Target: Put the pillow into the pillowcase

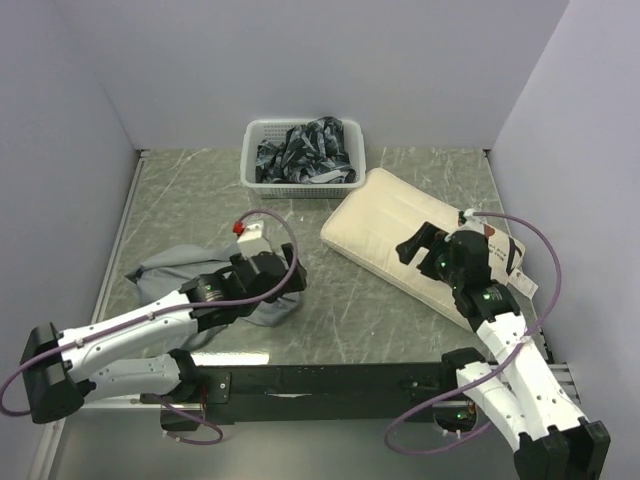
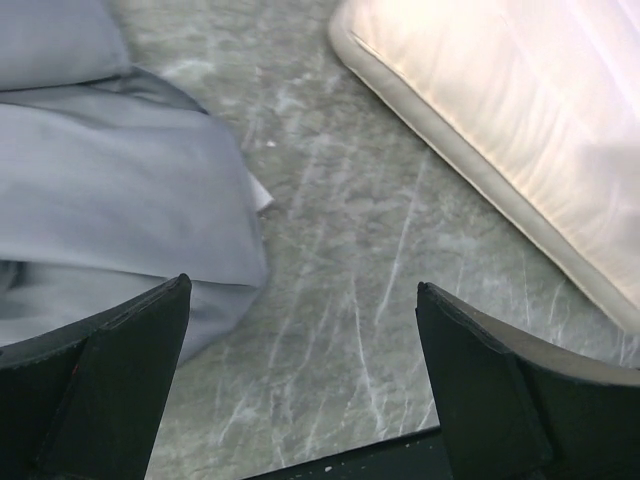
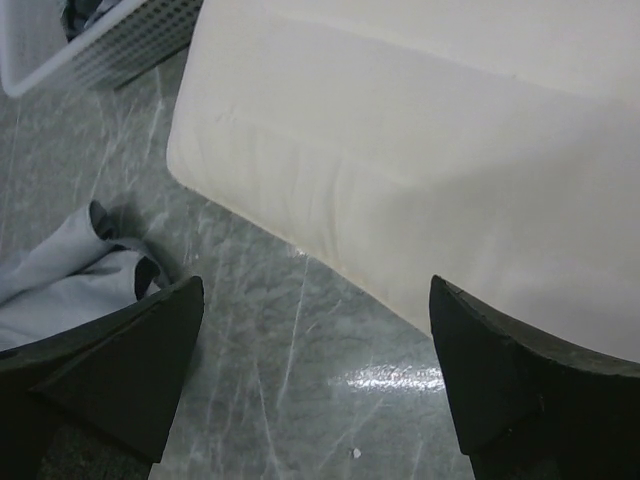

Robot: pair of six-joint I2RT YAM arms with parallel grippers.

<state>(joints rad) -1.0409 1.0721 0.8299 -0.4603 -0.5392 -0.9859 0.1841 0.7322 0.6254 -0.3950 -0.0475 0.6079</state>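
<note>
The cream-white pillow (image 1: 378, 222) lies flat and askew at the right of the table. My right gripper (image 1: 418, 246) hovers over its near-left edge, open with nothing between the jaws. In the right wrist view the pillow (image 3: 420, 150) fills the upper right above the right gripper (image 3: 317, 285). The grey pillowcase (image 1: 165, 265) lies crumpled at the left. My left gripper (image 1: 296, 283) is open at its right edge, over bare table. The left wrist view has the pillowcase (image 2: 120, 190) at left, the pillow (image 2: 520, 130) at upper right, and the left gripper (image 2: 302, 290) empty.
A white slatted basket (image 1: 300, 187) with dark patterned cloth (image 1: 310, 150) stands at the back, just left of the pillow's far corner; its wall (image 3: 100, 50) shows in the right wrist view. A black rail (image 1: 330, 378) runs along the near edge. Walls enclose the table.
</note>
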